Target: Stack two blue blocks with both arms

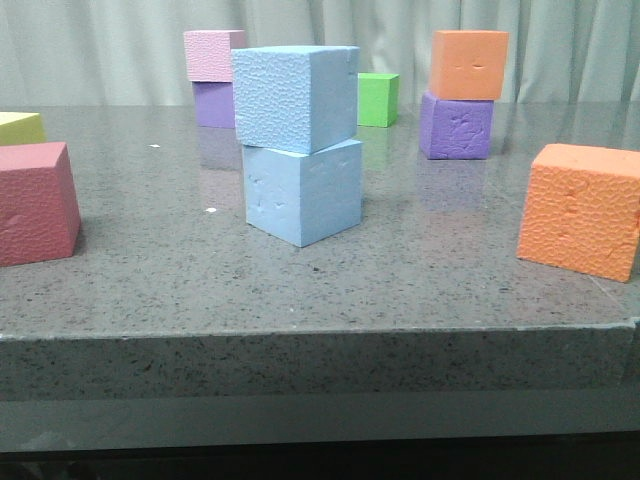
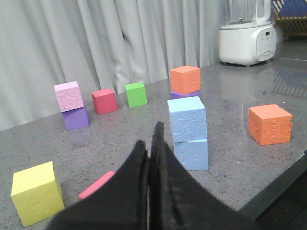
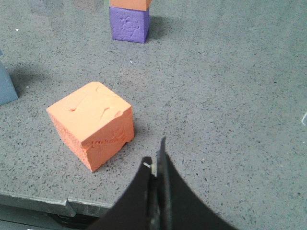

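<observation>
The finely pebbled blue block (image 1: 296, 96) sits on top of the smoother, dented blue block (image 1: 304, 192) in the middle of the grey table, twisted slightly against it. The stack also shows in the left wrist view, pebbled block (image 2: 187, 119) over dented block (image 2: 192, 154). My left gripper (image 2: 149, 143) is shut and empty, back from the stack. My right gripper (image 3: 156, 158) is shut and empty near the table's front edge, beside an orange cube (image 3: 92, 123). A corner of the lower blue block (image 3: 5, 86) shows in the right wrist view. Neither gripper shows in the front view.
An orange cube (image 1: 582, 208) lies front right. An orange cube on a purple cube (image 1: 457, 126) stands back right, a green cube (image 1: 378, 99) behind the stack, a pink cube on a purple one (image 1: 213, 80) back left. A red cube (image 1: 36, 202) and a yellow cube (image 2: 37, 192) sit left. A blender (image 2: 247, 31) stands far off.
</observation>
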{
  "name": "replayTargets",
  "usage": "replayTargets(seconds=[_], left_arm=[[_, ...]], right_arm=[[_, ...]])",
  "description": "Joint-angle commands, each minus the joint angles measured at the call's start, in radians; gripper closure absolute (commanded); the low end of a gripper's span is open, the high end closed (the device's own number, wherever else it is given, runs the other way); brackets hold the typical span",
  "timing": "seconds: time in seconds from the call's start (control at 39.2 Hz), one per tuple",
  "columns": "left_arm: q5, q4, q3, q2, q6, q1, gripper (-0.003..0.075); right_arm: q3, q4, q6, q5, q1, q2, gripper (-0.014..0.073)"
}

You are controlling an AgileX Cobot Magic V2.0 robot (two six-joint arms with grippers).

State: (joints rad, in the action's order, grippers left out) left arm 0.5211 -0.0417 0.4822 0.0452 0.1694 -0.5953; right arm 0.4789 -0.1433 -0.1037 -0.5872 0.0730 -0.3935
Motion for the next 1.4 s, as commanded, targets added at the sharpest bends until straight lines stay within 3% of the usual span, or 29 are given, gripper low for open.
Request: replayTargets(seconds=[0.0,0.15,0.28,0.48,0.82,1.12,1.38], left_arm=[[-0.075,-0.002,0.024,0.014,-0.007,0.002,0.0741],[-0.144,0.003,-0.015,0.014,-0.035,0.002,0.0741],[-0.243,0.096,-0.089,0.007,-0.169,0.002,0.0741],[-0.258,0.074,-0.189,-0.073,-0.175,0.019,0.0741],[-0.288,0.028,-0.305,-0.069,-0.175,0.275,0.0741],[-0.424,-0.017,-0.451,-0.069,-0.198,0.528,0.0741],[-0.440,-0.051,-0.491,-0.069,-0.198,0.627,0.0741]], right_arm=[[0.026,-0.006,-0.001,0.072,-0.004,-0.003,0.0664],[0.026,-0.006,-0.001,0.072,-0.004,-0.003,0.0664],[0.026,-0.006,-0.001,0.072,-0.004,-0.003,0.0664],[0.026,-0.006,-0.001,0.072,-0.004,-0.003,0.0664],[0.026,-0.006,-0.001,0.070,-0.004,-0.003,0.0664],[0.026,-0.006,-0.001,0.070,-0.004,-0.003,0.0664],[0.026,-0.006,-0.001,0.071,-0.004,-0.003,0.0664]])
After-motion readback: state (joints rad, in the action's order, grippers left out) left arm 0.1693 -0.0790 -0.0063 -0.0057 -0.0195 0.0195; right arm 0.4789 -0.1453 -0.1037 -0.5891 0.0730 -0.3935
